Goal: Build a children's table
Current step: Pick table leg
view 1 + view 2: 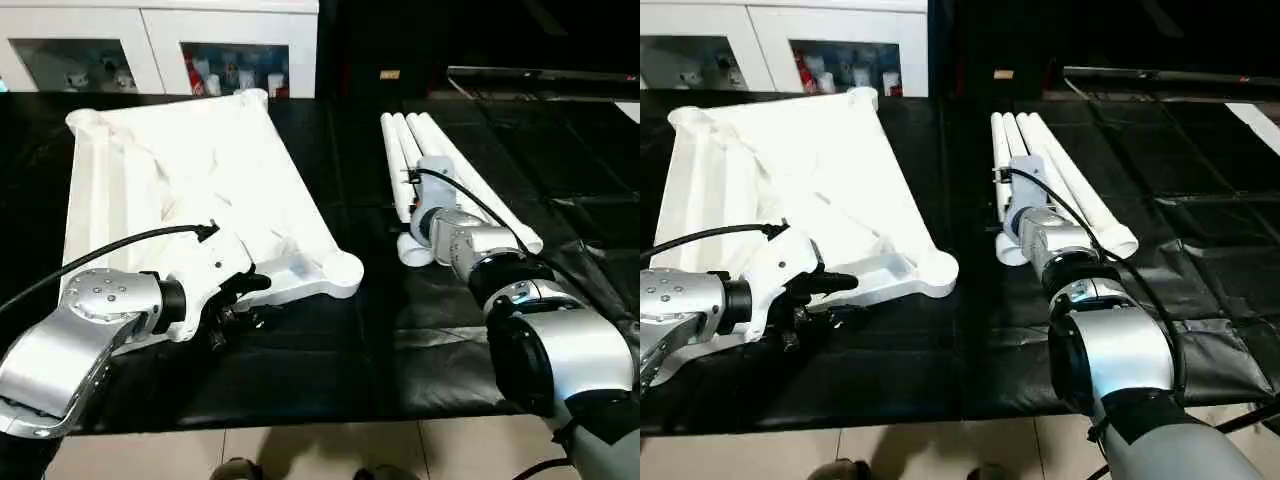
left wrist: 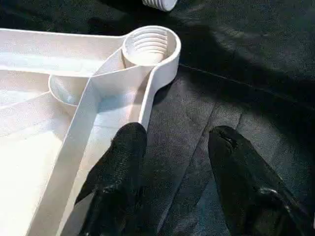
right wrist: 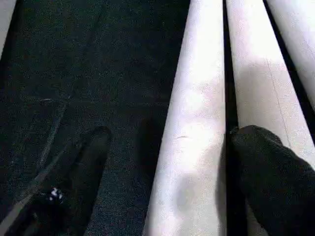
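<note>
The white tabletop (image 1: 190, 190) lies upside down, ribbed underside up, on the left of the black-covered bench (image 1: 380, 340). Its near right corner socket (image 2: 150, 46) shows a threaded inside. The left claw (image 2: 172, 162) rests at the top's near edge beside that socket, fingers apart, one finger (image 2: 123, 162) against the rim, clamped on nothing. Four white legs (image 1: 440, 175) lie side by side to the right. The right claw (image 3: 167, 162) hangs over them, fingers spread to either side of the leftmost leg (image 3: 192, 137). No writing is legible anywhere.
</note>
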Available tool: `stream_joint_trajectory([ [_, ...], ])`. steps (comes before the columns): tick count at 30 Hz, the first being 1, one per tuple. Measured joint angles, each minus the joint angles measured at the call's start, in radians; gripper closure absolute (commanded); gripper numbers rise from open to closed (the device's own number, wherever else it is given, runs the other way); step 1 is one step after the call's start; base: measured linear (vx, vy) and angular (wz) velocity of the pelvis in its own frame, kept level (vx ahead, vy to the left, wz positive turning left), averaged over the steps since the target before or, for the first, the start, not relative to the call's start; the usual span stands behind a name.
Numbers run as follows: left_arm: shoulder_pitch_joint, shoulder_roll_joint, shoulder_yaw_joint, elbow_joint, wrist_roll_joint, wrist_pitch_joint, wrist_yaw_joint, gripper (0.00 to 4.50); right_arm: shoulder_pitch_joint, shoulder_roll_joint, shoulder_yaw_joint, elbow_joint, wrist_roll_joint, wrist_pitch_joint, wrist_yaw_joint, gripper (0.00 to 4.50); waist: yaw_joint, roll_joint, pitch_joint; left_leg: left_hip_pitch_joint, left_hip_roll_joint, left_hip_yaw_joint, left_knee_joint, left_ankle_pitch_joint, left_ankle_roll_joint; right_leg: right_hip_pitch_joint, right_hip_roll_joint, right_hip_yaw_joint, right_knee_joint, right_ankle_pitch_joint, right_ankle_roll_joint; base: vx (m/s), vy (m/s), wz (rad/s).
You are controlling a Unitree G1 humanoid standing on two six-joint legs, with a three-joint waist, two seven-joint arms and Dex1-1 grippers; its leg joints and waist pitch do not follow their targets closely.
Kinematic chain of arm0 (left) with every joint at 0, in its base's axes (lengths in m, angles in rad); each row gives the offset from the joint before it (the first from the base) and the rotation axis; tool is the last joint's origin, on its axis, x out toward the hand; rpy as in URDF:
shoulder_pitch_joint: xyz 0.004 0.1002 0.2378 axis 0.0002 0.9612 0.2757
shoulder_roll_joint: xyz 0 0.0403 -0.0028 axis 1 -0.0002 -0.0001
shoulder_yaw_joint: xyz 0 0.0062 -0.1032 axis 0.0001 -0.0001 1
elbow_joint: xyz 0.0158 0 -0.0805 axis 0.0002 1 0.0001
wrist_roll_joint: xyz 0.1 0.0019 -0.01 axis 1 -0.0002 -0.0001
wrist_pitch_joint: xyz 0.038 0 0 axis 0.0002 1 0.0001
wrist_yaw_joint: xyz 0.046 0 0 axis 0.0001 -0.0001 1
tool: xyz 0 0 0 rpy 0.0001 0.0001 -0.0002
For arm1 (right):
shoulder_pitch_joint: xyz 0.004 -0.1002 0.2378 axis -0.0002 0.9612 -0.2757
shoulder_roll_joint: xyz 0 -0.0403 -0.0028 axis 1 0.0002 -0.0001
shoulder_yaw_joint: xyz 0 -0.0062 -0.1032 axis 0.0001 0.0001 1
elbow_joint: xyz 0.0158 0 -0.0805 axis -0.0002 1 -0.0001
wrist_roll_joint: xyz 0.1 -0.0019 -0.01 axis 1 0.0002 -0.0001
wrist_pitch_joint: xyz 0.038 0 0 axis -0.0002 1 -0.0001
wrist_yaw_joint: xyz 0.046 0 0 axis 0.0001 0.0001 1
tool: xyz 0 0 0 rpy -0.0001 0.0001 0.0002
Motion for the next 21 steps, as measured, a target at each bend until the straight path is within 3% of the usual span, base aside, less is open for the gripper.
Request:
stream_joint_trajectory([
  [6,0.000,0.000,0.000,0.000,-0.010,0.012,0.004,2.18,-0.012,-0.009,-0.003,0.019,-0.011,0.009,0.025,1.09,-0.001,0.000,0.000,0.000,0.000,0.000,0.000,0.000,0.000,0.000,0.000,0.000,0.000,0.000,0.000,0.000,0.000,0.00],
  [15,-0.001,0.009,-0.001,-0.011,-0.019,0.016,0.010,2.18,-0.029,-0.036,-0.096,0.038,0.057,0.119,0.043,1.90,-0.001,0.000,0.000,0.000,0.000,0.000,0.000,0.000,0.000,0.000,0.000,0.000,0.000,0.000,0.000,0.000,0.000,0.00],
  [21,-0.002,0.025,-0.013,-0.018,-0.036,0.031,-0.001,2.18,-0.030,-0.052,-0.112,0.040,0.063,0.162,0.049,2.35,-0.001,-0.001,0.000,0.000,0.000,0.000,0.000,0.000,0.000,0.000,0.000,0.000,0.000,0.000,0.000,0.000,0.000,0.00],
])
